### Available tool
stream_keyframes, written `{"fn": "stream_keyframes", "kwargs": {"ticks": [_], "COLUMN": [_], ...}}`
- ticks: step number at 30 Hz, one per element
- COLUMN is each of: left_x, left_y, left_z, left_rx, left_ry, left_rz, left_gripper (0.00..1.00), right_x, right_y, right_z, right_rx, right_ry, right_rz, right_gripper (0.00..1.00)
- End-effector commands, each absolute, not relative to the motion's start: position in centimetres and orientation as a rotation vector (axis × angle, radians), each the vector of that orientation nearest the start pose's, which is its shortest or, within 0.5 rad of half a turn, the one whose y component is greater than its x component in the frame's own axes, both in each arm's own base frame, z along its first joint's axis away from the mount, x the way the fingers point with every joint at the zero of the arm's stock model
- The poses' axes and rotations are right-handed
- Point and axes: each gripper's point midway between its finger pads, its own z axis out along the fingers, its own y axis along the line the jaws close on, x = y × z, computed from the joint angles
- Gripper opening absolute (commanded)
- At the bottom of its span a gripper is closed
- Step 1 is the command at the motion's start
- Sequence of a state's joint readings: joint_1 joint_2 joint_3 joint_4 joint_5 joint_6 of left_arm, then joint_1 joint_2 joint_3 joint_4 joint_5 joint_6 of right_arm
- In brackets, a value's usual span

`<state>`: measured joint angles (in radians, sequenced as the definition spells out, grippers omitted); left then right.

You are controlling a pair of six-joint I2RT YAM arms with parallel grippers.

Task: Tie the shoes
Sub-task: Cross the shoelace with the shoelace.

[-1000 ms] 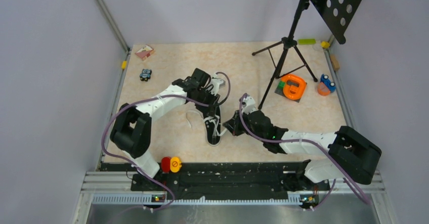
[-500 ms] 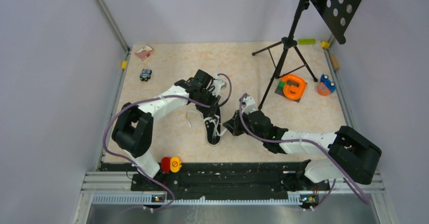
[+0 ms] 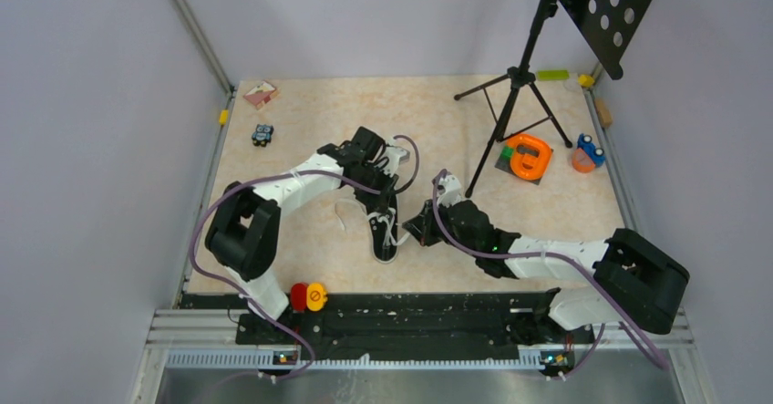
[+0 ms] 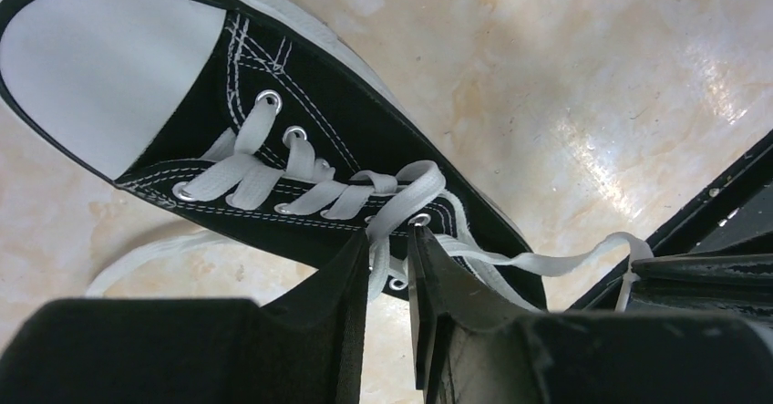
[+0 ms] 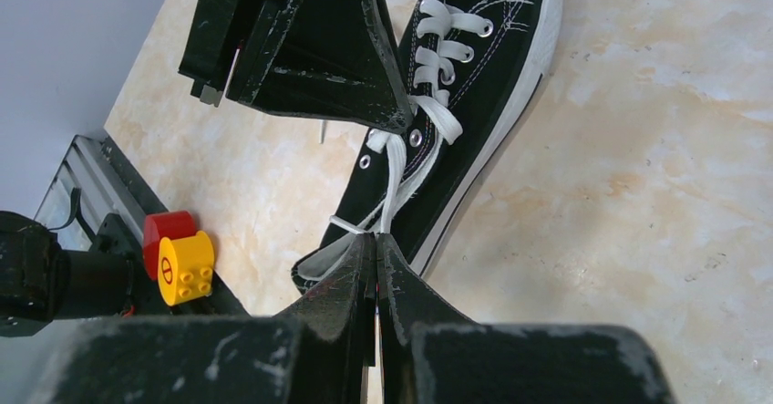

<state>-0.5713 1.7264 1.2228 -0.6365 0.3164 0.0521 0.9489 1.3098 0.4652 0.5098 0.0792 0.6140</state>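
Note:
The black shoe [image 3: 385, 231] lies mid-table, its white toe cap [image 4: 100, 67] away from the arm bases. My left gripper [image 4: 389, 235] hangs over the upper eyelets. Its jaws are narrowly apart, and a white lace strand [image 4: 401, 194] runs down between them, touching one finger with a gap to the other. My right gripper [image 5: 376, 236] sits at the shoe's heel side and is shut on the other lace end [image 5: 394, 181], which runs slack from the eyelets to its tips. In the top view the left gripper [image 3: 387, 187] and right gripper [image 3: 421, 229] flank the shoe.
A black tripod stand [image 3: 510, 103] rises at the back right, beside an orange toy [image 3: 527, 158] and a blue toy [image 3: 588, 153]. A small blue car [image 3: 262, 134] and a pink box [image 3: 261, 93] lie back left. Red and yellow bricks [image 3: 308, 296] sit on the near rail.
The left gripper's jaws have narrowed around the lace strand, and its wrist has shifted slightly. The right gripper and the shoe have stayed where they were.

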Motion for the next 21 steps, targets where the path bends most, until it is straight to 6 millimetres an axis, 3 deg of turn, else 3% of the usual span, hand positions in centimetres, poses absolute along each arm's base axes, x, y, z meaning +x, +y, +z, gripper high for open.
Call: {"fn": "stream_keyframes", "kwargs": {"ticks": [1,9,14,21], "left_x": [28.1,28.3,28.9,29.6], "left_y": [-25.6,-25.7,-25.7,-25.4], "left_z": [8.9,8.2,8.8,10.1], "left_rx": [0.941,0.935,0.922,0.885], "left_ry": [2.531,2.565,2.552,2.526], "left_rz": [-0.667,-0.662,-0.631,-0.601], "left_gripper": [0.27,0.22,0.0,0.0], "right_x": [21.7,21.7,21.7,21.6], "right_y": [32.4,32.5,32.5,32.9], "right_z": [13.1,13.2,13.3,13.1], "right_rx": [-0.26,-0.264,-0.261,-0.232], "right_ry": [1.943,1.94,1.941,1.954], "right_rz": [1.006,1.012,1.013,1.045], "right_gripper": [0.0,0.0,0.0,0.0]}}
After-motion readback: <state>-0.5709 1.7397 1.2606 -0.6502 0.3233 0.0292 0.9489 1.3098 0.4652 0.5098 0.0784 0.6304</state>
